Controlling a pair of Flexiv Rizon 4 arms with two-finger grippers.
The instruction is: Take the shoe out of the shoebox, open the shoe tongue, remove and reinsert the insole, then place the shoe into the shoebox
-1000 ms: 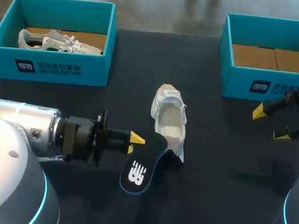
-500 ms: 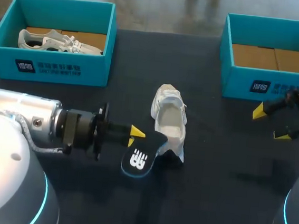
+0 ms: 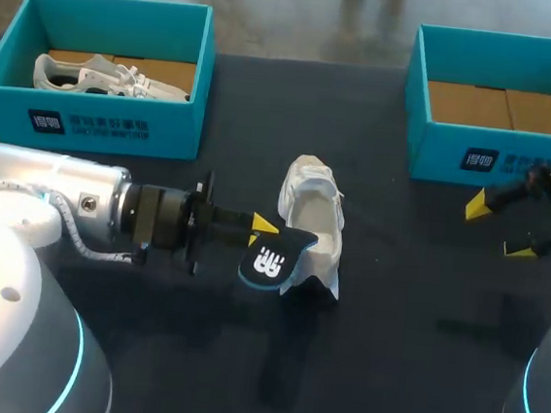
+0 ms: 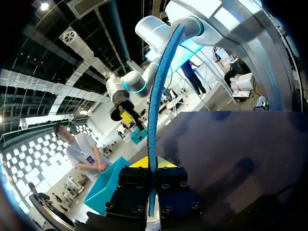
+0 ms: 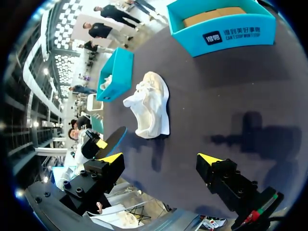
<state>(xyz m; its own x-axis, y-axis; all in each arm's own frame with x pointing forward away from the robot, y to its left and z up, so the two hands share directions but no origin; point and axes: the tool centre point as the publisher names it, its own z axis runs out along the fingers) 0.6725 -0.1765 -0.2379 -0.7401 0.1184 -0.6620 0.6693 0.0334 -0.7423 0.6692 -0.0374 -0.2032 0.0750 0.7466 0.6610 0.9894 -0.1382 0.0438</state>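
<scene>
The left gripper [image 3: 261, 231] is pinching the insole [image 3: 272, 262] by one end, fingers closed tight on its thin edge, holding it at about seven o'clock of the white shoe [image 3: 311, 220] — lying mid-table, toe to twelve, mouth gaping. The insole is showing dark with a white logo and a blue rim, bending slightly. The risk: it could buckle against the collar or shove the unheld shoe, since the right gripper [image 3: 496, 228] is hovering wide open and empty out at three o'clock.

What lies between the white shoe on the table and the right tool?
Nothing; the head view shows only bare black table between white shoe and right tool.
</scene>
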